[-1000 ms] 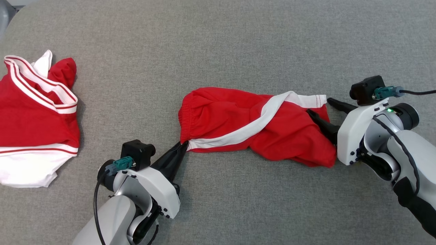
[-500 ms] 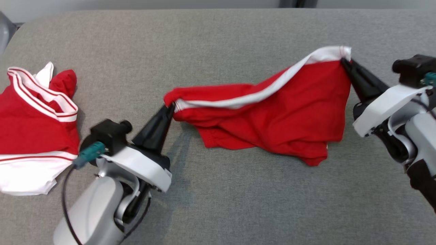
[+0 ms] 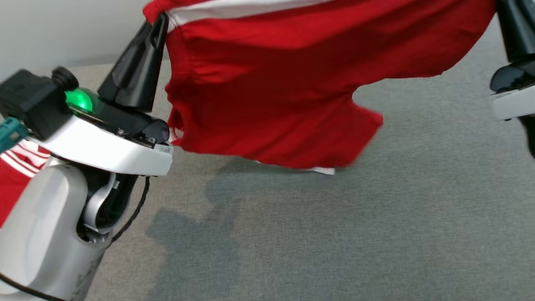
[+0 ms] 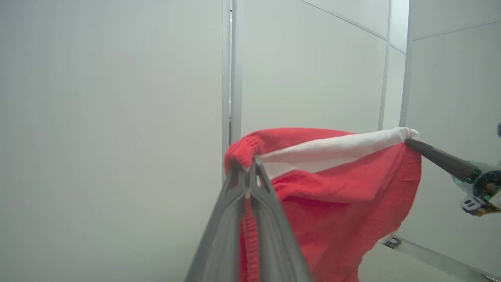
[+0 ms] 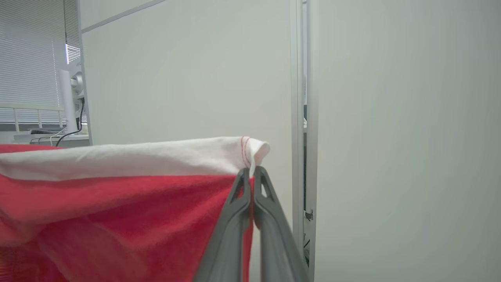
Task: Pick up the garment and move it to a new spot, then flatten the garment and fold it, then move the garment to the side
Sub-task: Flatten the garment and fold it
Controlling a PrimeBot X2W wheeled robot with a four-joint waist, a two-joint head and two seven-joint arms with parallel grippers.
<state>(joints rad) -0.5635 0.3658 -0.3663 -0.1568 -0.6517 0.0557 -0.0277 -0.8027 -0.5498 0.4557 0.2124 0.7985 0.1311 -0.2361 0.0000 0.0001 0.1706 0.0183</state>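
An office or lab room: pale partition panels (image 4: 313,78) joined by metal posts (image 5: 303,98), window blinds (image 5: 31,58), and what looks like a monitor (image 5: 74,98) with cables beside them.

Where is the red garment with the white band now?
In the head view the garment hangs over the grey surface, stretched between the left tool, shut on its left corner, and the right tool, shut on its right corner.
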